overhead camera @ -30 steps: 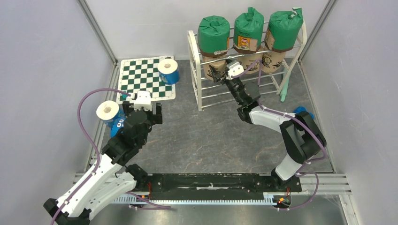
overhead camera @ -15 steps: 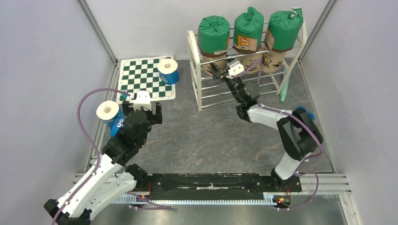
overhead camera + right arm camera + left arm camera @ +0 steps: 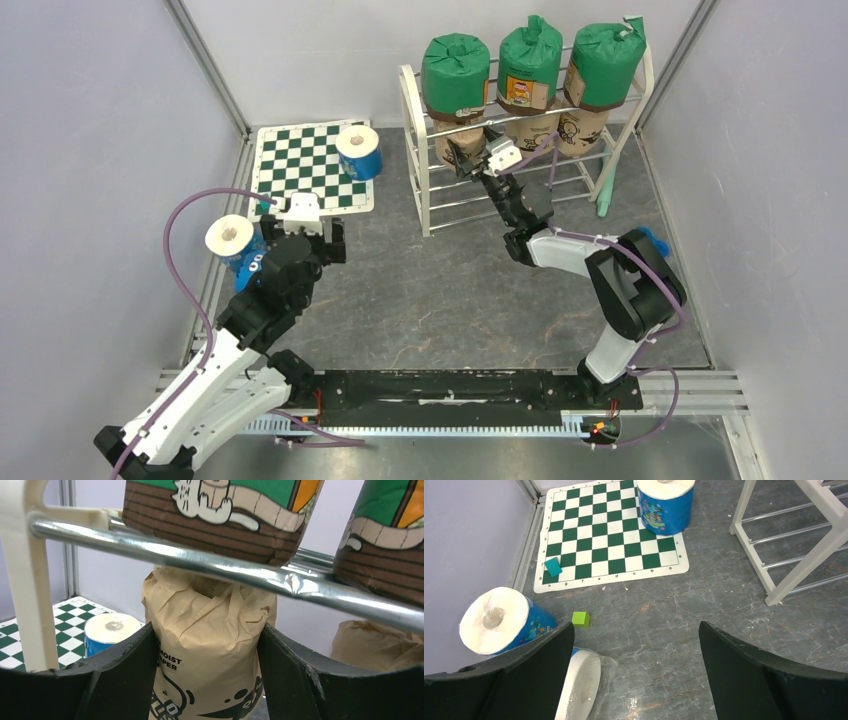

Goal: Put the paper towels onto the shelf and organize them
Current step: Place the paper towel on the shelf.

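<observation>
My right tool (image 3: 207, 680) is closed around a tan paper-wrapped roll with black drawings (image 3: 210, 630), its two black fingers (image 3: 125, 675) pressed against either side of the wrap. I hold that roll upright inside the white-framed shelf with chrome rods (image 3: 415, 150), at the left end of the tier just under the top one. A chrome rod (image 3: 200, 560) crosses in front of its crumpled top. I cannot tell whether its base rests on the rods.

Two more tan rolls (image 3: 585, 125) stand to its right on the same tier. Three green-wrapped rolls (image 3: 530, 55) stand in a row on the top tier.

My left tool (image 3: 636, 680) is spread wide and holds nothing, high over the grey surface (image 3: 664, 620). One white roll in blue wrap (image 3: 499, 620) stands upright near the left wall, just beside my left finger. A second one (image 3: 581, 680) lies on its side, partly under that finger. A third (image 3: 665, 505) stands upright on the far right corner of the green-and-white checkered mat (image 3: 599, 545).
</observation>
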